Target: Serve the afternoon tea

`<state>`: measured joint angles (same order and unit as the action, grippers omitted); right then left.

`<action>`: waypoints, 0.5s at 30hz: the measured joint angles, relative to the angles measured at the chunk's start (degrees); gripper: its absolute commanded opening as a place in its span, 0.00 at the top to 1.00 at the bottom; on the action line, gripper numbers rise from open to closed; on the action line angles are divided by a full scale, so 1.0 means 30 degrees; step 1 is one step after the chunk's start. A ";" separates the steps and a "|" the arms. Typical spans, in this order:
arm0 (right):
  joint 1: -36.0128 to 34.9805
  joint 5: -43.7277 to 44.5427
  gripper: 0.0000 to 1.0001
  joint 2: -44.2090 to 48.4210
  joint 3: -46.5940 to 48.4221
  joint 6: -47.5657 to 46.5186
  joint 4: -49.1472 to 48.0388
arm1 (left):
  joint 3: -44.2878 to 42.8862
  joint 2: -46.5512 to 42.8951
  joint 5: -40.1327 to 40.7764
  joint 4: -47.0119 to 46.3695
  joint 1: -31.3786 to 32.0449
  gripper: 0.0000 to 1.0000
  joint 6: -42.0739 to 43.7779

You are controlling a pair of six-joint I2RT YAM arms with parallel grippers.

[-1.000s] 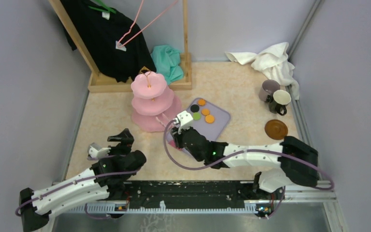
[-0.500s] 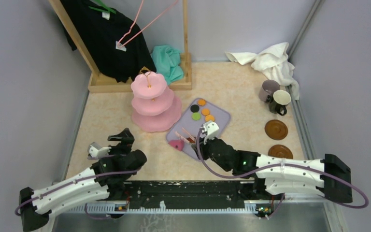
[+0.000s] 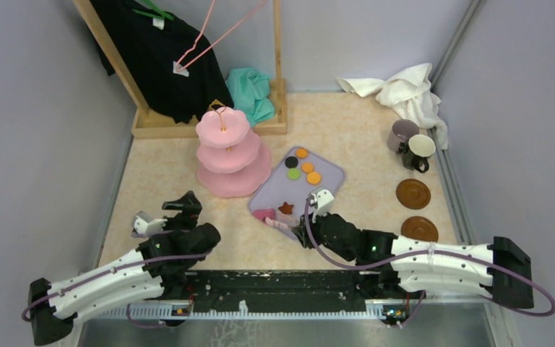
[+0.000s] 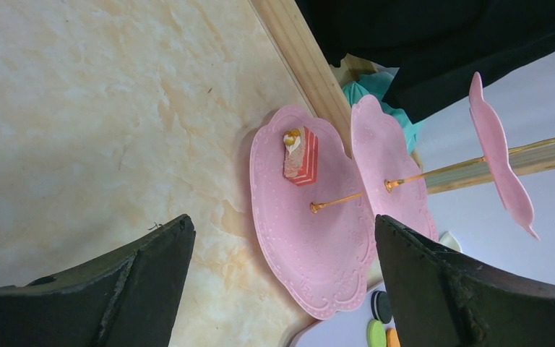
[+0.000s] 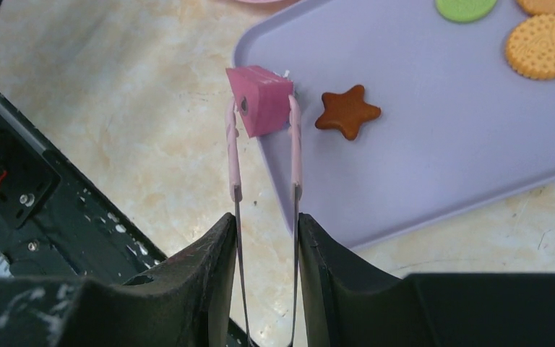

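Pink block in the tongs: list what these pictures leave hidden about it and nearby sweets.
Right wrist view: pink block hides its own underside, so resting on the lilac tray or lifted cannot be told; top view shows it too small.
Right wrist view: green round cut off by the top edge.
Right wrist view: pink tongs rear ends hidden between the right gripper fingers.

Top camera sat high behind the near edge, looking down on the whole table (image 3: 361,130) from far off. Left wrist camera was low, rolled sideways, facing the stand (image 4: 311,238) past the left gripper (image 4: 283,225). Right wrist camera looked steeply down, close, on the tray (image 5: 441,144) corner and tongs (image 5: 295,144). All three views shared the green round (image 5: 466,7).
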<state>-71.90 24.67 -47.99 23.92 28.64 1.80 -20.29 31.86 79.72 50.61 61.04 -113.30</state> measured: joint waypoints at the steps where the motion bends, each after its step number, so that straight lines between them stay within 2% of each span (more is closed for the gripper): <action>1: 0.0000 -0.0073 0.65 0.0007 -0.0109 0.0051 0.0022 | -0.0022 0.0007 -0.0007 0.0000 0.0000 0.01 -0.0007; 15: 0.0000 -0.0357 0.64 0.0102 -0.0641 0.0539 -0.0095 | -0.0087 0.0007 0.0000 0.0000 0.0000 0.01 -0.0007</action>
<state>-71.90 23.59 -47.68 22.00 30.26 1.52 -20.56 31.88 79.72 50.61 61.04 -113.32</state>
